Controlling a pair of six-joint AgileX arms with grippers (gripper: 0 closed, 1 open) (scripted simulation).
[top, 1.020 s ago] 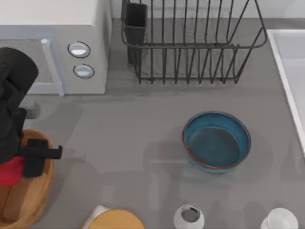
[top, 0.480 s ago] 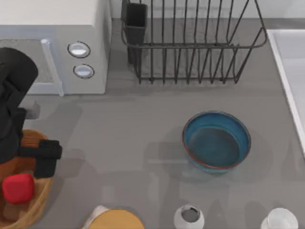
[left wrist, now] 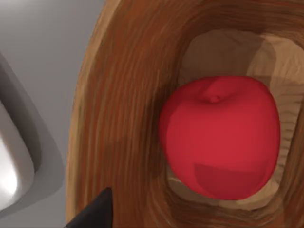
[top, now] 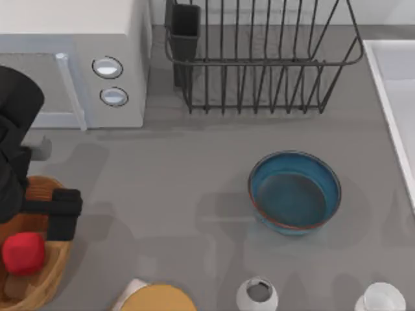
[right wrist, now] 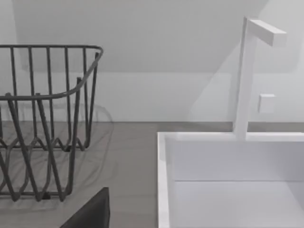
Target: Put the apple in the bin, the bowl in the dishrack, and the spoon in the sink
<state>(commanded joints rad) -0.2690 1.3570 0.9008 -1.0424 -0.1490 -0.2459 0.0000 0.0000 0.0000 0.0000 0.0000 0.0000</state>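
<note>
Released the apple into the bin, left gripper spread apart just above its rim, risked clipping the wooden wall and tipping it if withdrawn low.

apple: smooth, matt | bin: wood-grained | bowl: glazed | dishrack: black wire

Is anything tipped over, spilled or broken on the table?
Nothing stands out. The apple sits whole in the bin, and the bowl stands upright on the table, not yet in the dishrack.
</note>
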